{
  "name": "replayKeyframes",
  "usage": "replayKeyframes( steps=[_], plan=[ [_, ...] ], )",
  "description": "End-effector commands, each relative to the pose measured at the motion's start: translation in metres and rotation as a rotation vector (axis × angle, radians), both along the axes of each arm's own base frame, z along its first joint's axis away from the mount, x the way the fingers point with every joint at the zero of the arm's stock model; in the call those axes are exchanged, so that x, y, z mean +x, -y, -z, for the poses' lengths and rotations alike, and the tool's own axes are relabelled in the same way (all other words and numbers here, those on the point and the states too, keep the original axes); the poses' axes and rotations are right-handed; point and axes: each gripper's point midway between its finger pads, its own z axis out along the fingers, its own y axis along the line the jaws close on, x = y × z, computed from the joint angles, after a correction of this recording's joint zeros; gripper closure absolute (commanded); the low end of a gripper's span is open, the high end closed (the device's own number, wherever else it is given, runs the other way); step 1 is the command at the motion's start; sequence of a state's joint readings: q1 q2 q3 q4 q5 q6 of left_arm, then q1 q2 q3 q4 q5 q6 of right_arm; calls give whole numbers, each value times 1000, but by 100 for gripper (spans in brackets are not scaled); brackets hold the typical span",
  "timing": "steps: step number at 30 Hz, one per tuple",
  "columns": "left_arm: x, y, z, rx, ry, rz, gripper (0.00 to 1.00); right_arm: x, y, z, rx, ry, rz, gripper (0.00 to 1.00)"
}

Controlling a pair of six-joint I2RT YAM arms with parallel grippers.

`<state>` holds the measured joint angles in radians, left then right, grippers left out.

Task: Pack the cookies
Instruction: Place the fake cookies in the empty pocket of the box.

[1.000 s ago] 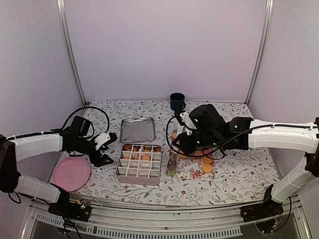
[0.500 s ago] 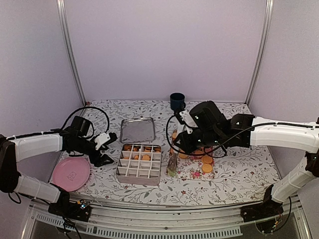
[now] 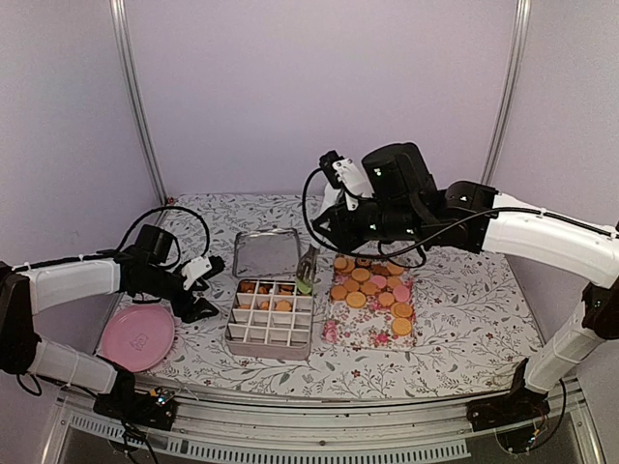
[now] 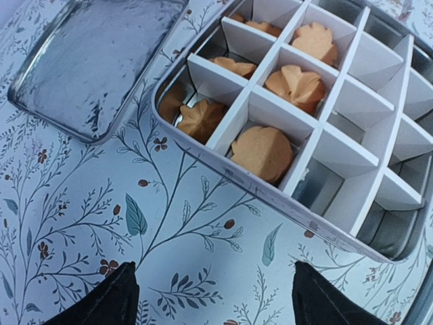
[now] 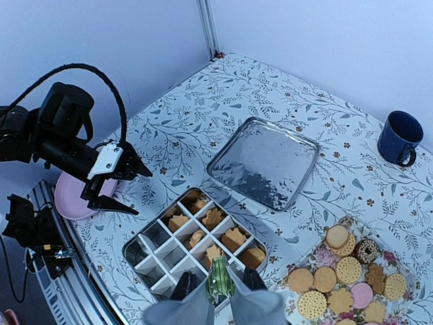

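The floral-patterned bench (image 3: pixel 455 338) carries everything. On it, in front of my left arm, stands the divided metal tin (image 3: pixel 266 350), a grid of white partitions. Its flat lid (image 3: pixel 266 253) lies just behind it, and a pink plate (image 3: pixel 138 337) sits well off to the left near the bench edge. Right of the tin lies a flowered tray (image 3: pixel 363 331), and a dark blue mug (image 5: pixel 399 139) stands at the far side.

Most of the cookies (image 3: pixel 357 300) lie on that tray, orange-tan with a few pink and dark ones. Several orange ones sit in the tin's compartments on the lid's side.

My left end effector (image 4: pixel 213 305) hangs low beside the tin's left wall, jaws spread wide with nothing between them. My right end effector (image 5: pixel 218 281) is raised near the tin's far right corner, its fingers pinched on the green cookie (image 5: pixel 218 286).
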<state>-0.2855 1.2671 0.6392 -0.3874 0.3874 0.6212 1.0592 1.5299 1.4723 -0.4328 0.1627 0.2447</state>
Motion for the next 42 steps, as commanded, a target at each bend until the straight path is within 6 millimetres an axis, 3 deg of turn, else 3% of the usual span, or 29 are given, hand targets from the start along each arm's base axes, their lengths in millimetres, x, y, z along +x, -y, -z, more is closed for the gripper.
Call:
replayKeyframes(
  steps=[1,9,20,23,29,42],
  plan=[
    [3,0,-9,-9,25,7,21,14,-20,8,-42,44,-6,100],
    [1,-2,-6,-3,28,10,21,25,-30,41,-111,29,10,100],
    [2,-2,-7,3,34,11,21,25,-37,62,-138,-6,14,100],
    [2,-2,-8,4,34,13,21,25,-39,65,-144,-16,14,92],
    [2,-2,-8,5,31,15,21,25,-37,57,-139,-5,26,72],
    [2,-2,-9,5,33,17,21,26,-21,28,-106,46,68,69]
  ],
)
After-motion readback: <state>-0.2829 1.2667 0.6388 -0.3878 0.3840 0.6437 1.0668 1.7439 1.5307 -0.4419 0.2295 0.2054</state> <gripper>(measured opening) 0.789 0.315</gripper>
